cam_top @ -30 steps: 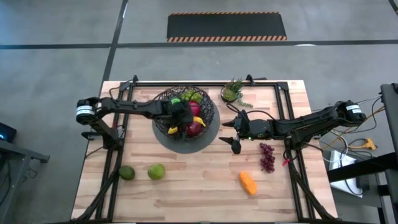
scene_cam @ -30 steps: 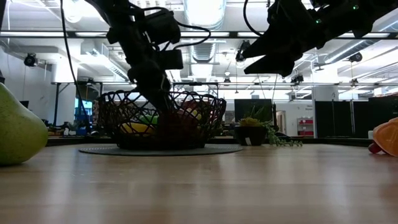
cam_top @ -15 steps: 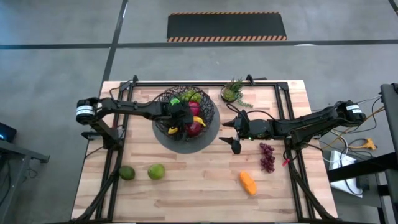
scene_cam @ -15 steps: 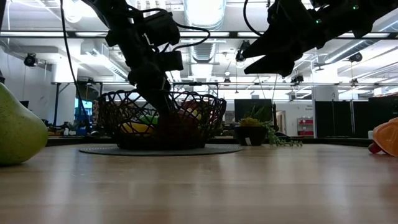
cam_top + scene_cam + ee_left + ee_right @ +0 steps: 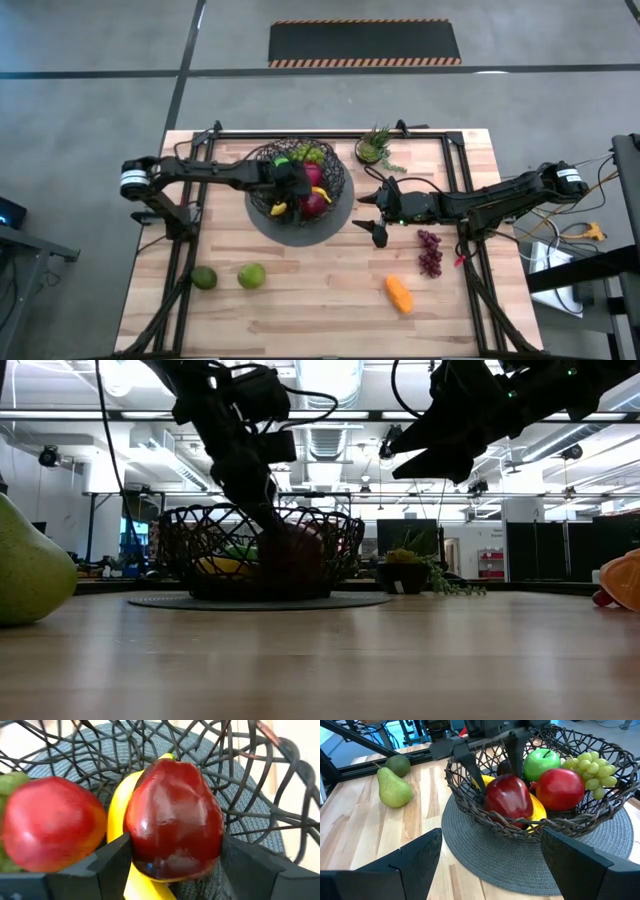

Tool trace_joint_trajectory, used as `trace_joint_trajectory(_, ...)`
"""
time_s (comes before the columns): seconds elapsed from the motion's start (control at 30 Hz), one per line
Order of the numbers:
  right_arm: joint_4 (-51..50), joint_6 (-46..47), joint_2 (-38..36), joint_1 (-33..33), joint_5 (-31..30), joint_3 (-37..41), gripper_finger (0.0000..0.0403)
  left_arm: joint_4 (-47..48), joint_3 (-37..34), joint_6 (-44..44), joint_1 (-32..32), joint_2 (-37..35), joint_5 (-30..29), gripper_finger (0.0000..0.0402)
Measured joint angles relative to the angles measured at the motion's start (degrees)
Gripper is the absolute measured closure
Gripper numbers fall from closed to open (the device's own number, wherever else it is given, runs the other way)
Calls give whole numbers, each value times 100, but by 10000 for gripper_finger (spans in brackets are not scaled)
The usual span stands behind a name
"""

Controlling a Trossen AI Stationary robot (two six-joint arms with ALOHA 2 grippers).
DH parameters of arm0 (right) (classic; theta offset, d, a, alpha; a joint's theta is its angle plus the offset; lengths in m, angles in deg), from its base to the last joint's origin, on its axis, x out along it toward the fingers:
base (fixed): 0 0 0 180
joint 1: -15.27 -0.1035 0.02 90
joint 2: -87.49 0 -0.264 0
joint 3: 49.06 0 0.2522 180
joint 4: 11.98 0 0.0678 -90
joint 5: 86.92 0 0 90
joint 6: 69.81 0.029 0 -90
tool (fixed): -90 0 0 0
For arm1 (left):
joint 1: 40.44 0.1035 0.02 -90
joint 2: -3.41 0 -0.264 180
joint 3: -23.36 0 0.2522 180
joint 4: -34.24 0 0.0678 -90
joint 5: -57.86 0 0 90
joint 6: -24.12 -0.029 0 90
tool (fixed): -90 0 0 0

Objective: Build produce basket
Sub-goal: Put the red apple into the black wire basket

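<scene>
The black wire basket [image 5: 262, 165] stands on a grey round mat at the table's far middle. It holds a banana [image 5: 538, 811], a green apple [image 5: 541, 762], a red apple [image 5: 560, 787] and green grapes [image 5: 592, 767]. My left gripper [image 5: 172, 865] reaches down inside the basket and is shut on a dark red apple [image 5: 175, 815]. My right gripper [image 5: 368, 215] hovers open just right of the basket with nothing between its fingers. A pear [image 5: 251, 275], a lime [image 5: 204, 278], purple grapes [image 5: 430, 252] and an orange piece [image 5: 399, 294] lie on the table. My left gripper pinches the dark red apple between its two fingers, one on each side of its lower half [image 5: 139, 851]. The fingers come slanting down from the table's left side, over the basket's rim. The apple stands upright just above the banana [image 5: 120, 815]; whether it still touches the banana I cannot tell.
A small potted green plant [image 5: 375, 148] stands at the far edge, right of the basket. Black frame rails run along the table's left, right and far sides. Bare wood lies between the basket and the near edge.
My left gripper has come up a little inside the basket with the dark red apple between its fingers. The apple now stands higher against the basket's rim than before. The other fruit in the basket has stayed put.
</scene>
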Motion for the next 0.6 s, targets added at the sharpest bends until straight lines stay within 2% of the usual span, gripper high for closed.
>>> trace_joint_trajectory(0.17,0,0,0,0,0,0,80,708,320,-3,0,-85,-17,144)
trace_joint_trajectory(0.6,-2,-2,0,-12,2,0,81,4271,2367,-44,61,-14,-120,144)
